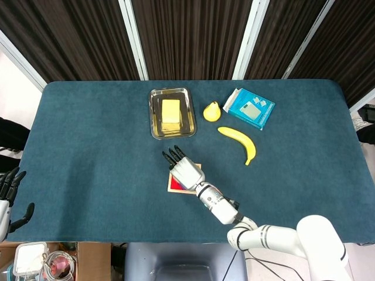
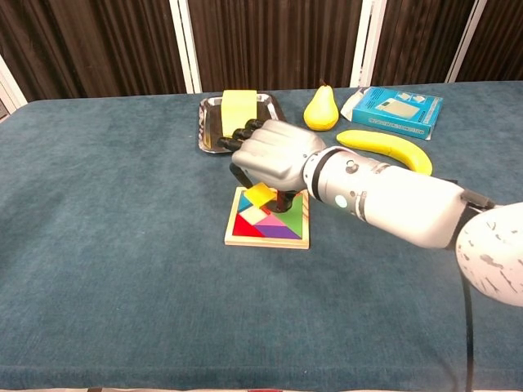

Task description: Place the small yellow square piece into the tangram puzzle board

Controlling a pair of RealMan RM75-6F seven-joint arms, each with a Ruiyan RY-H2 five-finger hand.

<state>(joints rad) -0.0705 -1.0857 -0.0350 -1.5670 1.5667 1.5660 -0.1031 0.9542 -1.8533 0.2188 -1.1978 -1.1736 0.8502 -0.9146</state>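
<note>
Yellow square piece (image 2: pixel 259 194) over teal-clothed table (image 2: pixel 106 245), dark curtains (image 1: pixel 187 35) behind

Right arm reaches diagonally forward and left across my view, forearm low, wrist roughly straight. Right hand (image 2: pixel 274 155) palm-down, knuckles up, dark fingers (image 1: pixel 174 156) curled downward, pinching yellow square piece (image 2: pixel 260 194) beneath palm. Left hand (image 1: pixel 10 196) at far left edge of head view, fingers apart, holding nothing, thumb out.

Right hand (image 2: pixel 274 155) over puzzle board (image 2: pixel 268 231); tray (image 2: pixel 278 131) behind board; pear (image 2: pixel 321 109), banana (image 2: pixel 386 148), box (image 2: pixel 398 110) right of tray.
</note>
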